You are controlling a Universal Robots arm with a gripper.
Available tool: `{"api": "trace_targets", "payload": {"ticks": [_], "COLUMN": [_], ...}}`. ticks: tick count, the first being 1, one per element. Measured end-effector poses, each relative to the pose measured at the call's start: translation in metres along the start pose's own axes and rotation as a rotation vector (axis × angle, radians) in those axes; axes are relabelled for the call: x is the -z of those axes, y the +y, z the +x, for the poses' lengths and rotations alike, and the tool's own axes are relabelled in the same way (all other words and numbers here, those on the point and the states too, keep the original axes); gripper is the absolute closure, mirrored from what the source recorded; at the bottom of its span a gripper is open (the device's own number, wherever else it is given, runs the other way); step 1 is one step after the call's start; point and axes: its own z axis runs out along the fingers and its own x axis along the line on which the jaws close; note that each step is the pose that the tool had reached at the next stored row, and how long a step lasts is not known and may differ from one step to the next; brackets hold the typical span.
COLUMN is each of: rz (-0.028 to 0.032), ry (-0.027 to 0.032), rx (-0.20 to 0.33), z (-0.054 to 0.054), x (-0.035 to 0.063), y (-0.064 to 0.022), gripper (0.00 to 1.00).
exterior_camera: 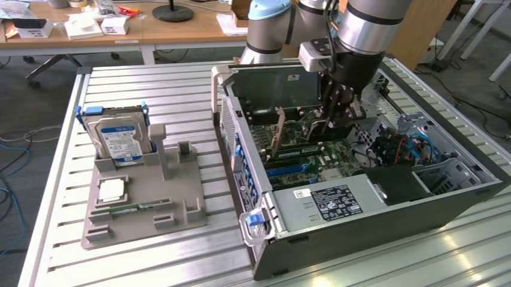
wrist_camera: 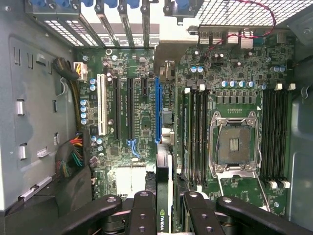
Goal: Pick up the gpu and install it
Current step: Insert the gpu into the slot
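The gpu (wrist_camera: pixel 164 215) stands on edge between my fingers (wrist_camera: pixel 143 210), its thin black edge carrying a green logo. It runs along the motherboard (wrist_camera: pixel 132 122) close beside the long blue slot (wrist_camera: pixel 157 110), toward the rear slot covers. From the exterior view it is a brownish card (exterior_camera: pixel 279 128) upright inside the open computer case (exterior_camera: pixel 359 215). My gripper (exterior_camera: pixel 335 122) reaches down into the case from above, and my gripper (wrist_camera: pixel 168 205) is open around the card's end. I cannot tell whether the card sits in a slot.
A grey fixture tray (exterior_camera: pixel 143 221) lies on the table at the exterior view's left, holding a silver hard drive (exterior_camera: pixel 119 139), a green memory stick (exterior_camera: pixel 131 208) and a small square chip (exterior_camera: pixel 112 190). Case walls, the power supply (exterior_camera: pixel 335 203) and cables (exterior_camera: pixel 399 149) surround the gripper.
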Motion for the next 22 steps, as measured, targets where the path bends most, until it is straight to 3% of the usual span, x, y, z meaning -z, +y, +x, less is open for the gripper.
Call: {"api": "trace_targets", "payload": {"ticks": [22], "rz": [0.0000], "ry": [-0.0001], "rx": [0.000], "z": [0.0001], "x": [-0.0043], "y": [0.0002], "gripper": [0.73]}}
